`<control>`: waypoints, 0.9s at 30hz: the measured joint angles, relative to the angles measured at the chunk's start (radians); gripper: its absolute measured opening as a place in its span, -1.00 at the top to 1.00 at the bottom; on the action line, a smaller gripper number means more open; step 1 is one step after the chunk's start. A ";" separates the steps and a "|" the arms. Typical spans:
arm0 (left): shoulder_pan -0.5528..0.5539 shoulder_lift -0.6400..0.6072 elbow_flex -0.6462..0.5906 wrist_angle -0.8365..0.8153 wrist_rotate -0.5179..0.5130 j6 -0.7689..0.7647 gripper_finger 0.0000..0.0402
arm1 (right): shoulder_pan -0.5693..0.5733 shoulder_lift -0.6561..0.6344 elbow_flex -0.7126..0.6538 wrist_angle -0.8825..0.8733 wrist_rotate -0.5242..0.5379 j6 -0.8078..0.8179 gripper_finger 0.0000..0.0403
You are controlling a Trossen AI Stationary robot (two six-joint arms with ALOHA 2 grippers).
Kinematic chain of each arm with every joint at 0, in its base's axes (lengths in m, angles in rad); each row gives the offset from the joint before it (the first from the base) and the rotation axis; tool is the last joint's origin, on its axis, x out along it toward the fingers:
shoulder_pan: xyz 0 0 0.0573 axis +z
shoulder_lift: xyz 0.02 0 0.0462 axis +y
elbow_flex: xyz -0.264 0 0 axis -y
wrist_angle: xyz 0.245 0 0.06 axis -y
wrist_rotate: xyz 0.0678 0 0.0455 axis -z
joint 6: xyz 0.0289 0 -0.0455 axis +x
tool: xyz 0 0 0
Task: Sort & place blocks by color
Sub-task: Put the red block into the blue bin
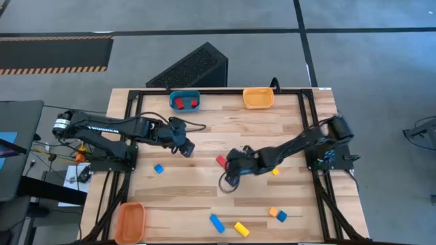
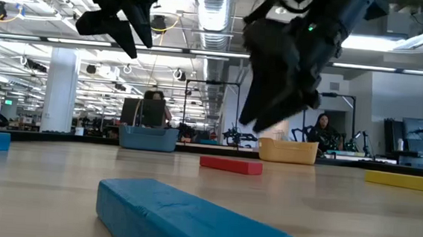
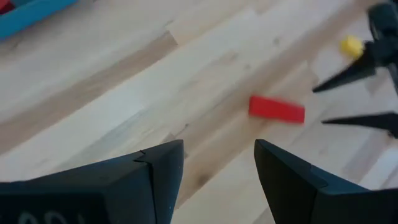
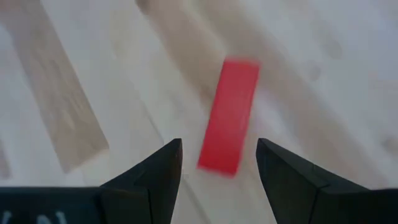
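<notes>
A red bar [image 1: 221, 161] lies flat on the table near its middle. My right gripper [image 4: 217, 162] is open and hovers just above and short of the red bar [image 4: 230, 115], fingers on either side of its near end without touching. In the high view the right gripper [image 1: 229, 167] is just right of the bar. My left gripper [image 1: 187, 148] is open and empty, raised left of the bar; its wrist view shows the red bar [image 3: 277, 109] ahead. Other blocks rest flat: a blue cube [image 1: 159, 168], a yellow bar [image 1: 275, 172], a blue bar [image 1: 216, 222], a second yellow bar [image 1: 241, 229], and an orange cube [image 1: 273, 212] beside a blue cube [image 1: 281, 216].
A blue bin [image 1: 184, 101] holding red blocks and an orange bin [image 1: 258, 98] stand at the far edge. Another orange bin [image 1: 129, 221] is at the near left corner. Bare wood lies between the two grippers and toward the near edge. People sit in the room behind.
</notes>
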 joint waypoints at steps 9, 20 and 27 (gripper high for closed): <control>-0.027 -0.002 0.000 -0.025 0.001 0.228 0.09 | -0.002 0.192 0.175 -0.138 -0.056 0.147 -0.14; 0.023 -0.005 0.000 -0.029 0.002 0.288 0.09 | -0.009 0.188 0.178 -0.144 -0.100 0.252 0.15; -0.085 -0.008 0.000 -0.081 -0.024 0.227 0.09 | -0.004 0.185 0.178 -0.177 -0.126 0.260 0.76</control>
